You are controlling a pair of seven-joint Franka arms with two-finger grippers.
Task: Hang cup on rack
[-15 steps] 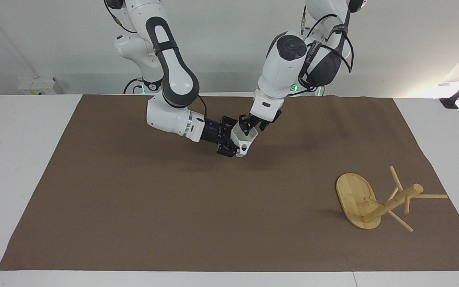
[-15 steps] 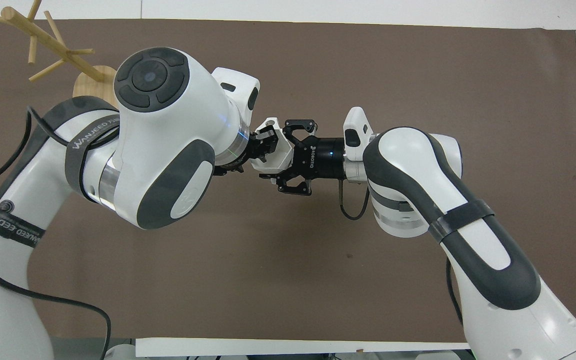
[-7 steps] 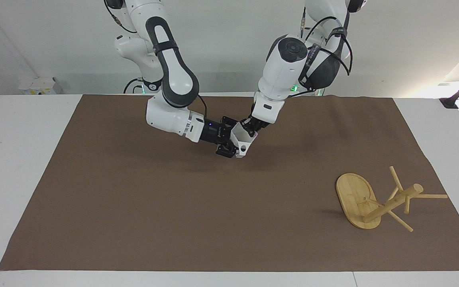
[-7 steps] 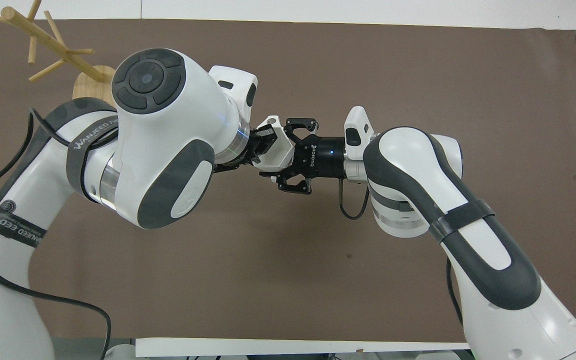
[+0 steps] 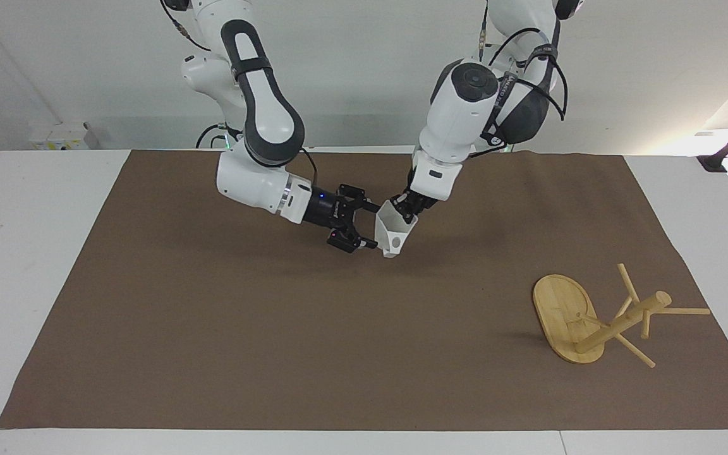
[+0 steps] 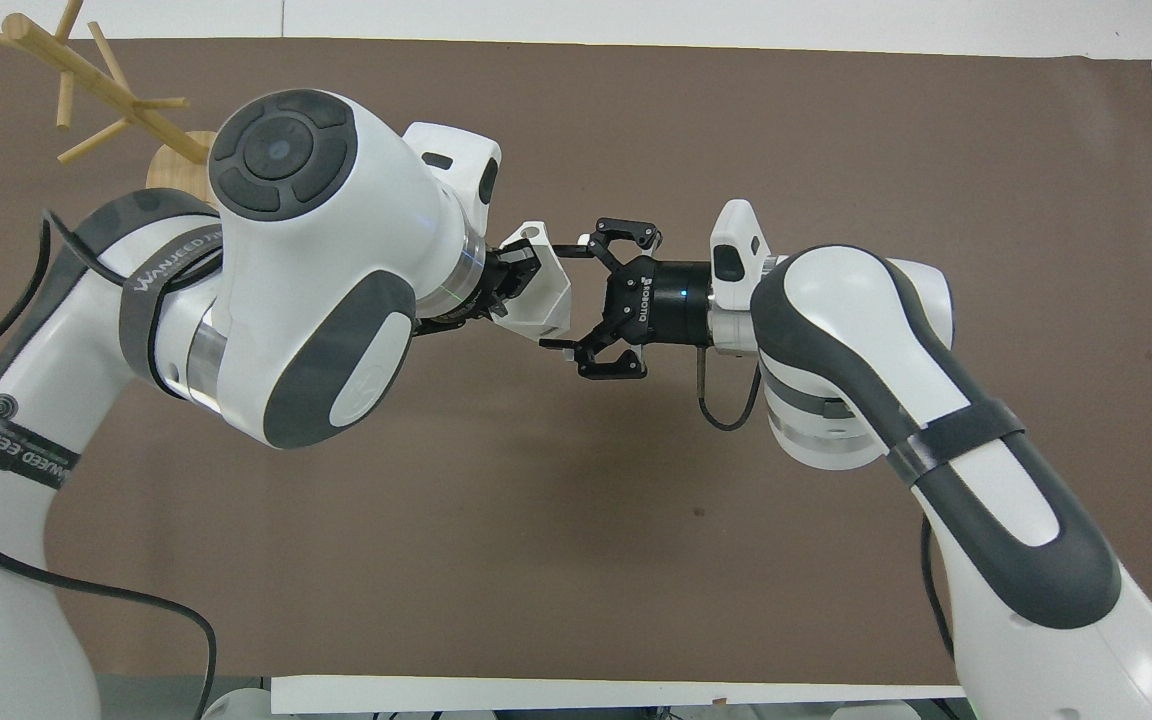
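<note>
Over the brown mat (image 5: pixel 212 328) we are pinching the cup (image 5: pixel 394 232) by its rim in our left gripper (image 5: pixel 407 212), right gripper (image 5: pixel 364 226) spread empty beside it, and the rack (image 5: pixel 591 319) stands upright.

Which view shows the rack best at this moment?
The facing view: the rack shows whole there, standing upright on the brown mat toward the left arm's end, its base flat and its pegs splayed. The overhead view catches only its post and pegs at the corner, the base mostly hidden by the left arm.
</note>
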